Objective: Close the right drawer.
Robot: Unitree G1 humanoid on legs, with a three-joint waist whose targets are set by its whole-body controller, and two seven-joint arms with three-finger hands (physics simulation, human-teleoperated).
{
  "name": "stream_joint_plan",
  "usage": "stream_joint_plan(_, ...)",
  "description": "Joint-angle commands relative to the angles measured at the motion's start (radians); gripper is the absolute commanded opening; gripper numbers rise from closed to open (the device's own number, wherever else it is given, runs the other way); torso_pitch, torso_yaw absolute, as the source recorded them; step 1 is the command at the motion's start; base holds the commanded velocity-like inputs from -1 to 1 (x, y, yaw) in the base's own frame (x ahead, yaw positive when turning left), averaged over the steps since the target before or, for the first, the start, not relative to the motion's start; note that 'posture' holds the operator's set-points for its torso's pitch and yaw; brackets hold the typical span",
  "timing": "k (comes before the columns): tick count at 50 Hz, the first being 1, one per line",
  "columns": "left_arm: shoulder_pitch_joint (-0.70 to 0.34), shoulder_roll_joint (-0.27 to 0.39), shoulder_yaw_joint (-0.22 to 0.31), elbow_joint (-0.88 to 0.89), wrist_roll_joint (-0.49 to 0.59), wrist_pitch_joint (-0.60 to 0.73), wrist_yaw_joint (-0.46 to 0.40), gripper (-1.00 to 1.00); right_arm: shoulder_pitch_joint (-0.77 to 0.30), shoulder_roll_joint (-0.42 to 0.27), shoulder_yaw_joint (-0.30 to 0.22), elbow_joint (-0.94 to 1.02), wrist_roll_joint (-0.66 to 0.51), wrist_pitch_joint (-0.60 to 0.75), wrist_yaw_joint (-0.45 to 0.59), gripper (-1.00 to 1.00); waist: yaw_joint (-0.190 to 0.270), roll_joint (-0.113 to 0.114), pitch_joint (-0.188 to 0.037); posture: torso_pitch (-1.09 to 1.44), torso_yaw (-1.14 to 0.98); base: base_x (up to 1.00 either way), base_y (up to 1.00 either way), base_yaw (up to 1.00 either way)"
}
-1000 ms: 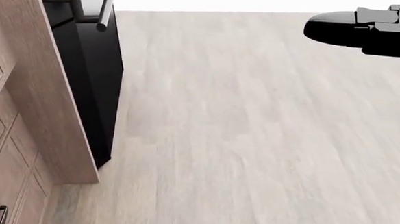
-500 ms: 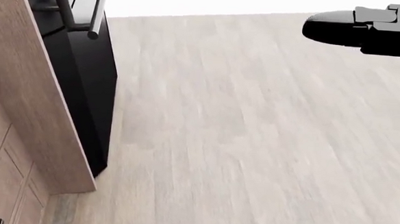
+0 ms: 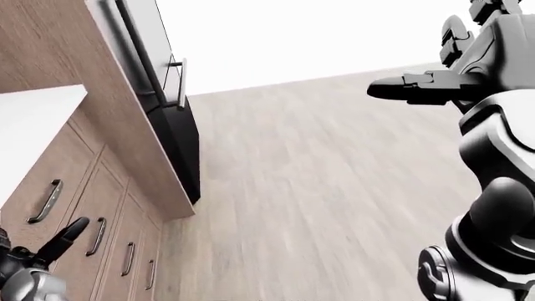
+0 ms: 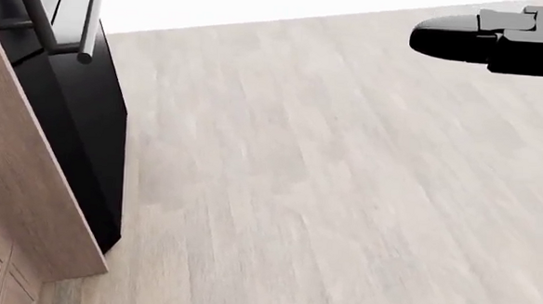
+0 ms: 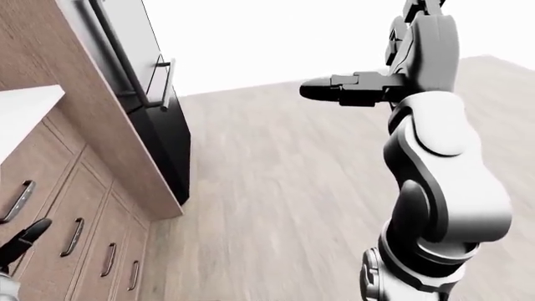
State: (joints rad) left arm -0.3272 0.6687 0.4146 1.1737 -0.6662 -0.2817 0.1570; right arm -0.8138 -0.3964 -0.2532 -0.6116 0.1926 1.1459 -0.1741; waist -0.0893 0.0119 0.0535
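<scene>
No open drawer shows in any view. A wooden cabinet run [image 3: 92, 207] with shut fronts and curved metal handles [image 3: 46, 200] stands at the left of the left-eye view, under a white counter [image 3: 33, 125]. My right hand [image 3: 409, 88] is raised at the upper right, dark fingers stretched out, open and empty; it also shows in the head view [image 4: 463, 40] and the right-eye view [image 5: 334, 89]. My left hand [image 3: 50, 248] shows only at the bottom left, one finger stretched out toward the cabinet fronts, touching nothing.
A tall wooden side panel [image 3: 108, 113] ends the cabinet run. A black appliance [image 3: 180, 144] with a long bar handle [image 3: 180, 81] stands just past it. Pale wood floor [image 4: 343, 198] fills the middle and right of the views.
The whole head view has shifted: the cabinet and the black appliance slid left, so the camera has turned right. The left hand's finger has left the head view. The right hand keeps its place.
</scene>
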Motion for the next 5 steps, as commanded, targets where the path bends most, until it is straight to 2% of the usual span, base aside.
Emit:
stream_joint_plan(1, 0.01, 0.069, 0.067, -0.001, -0.055, -0.05, 0.108, 1.0, -0.027, -0.009, -0.004, -0.014, -0.004, -0.035, 0.001, 1.0, 0.023, 0.008, -0.02, 0.0, 0.0, 0.0, 0.0, 0.0)
stream_joint_plan(5, 0.01, 0.069, 0.066, 0.002, -0.062, -0.049, 0.105, 1.0, -0.028, -0.008, -0.002, -0.014, -0.006, -0.034, 0.002, 1.0, 0.016, 0.008, -0.021, 0.0, 0.0, 0.0, 0.0, 0.0)
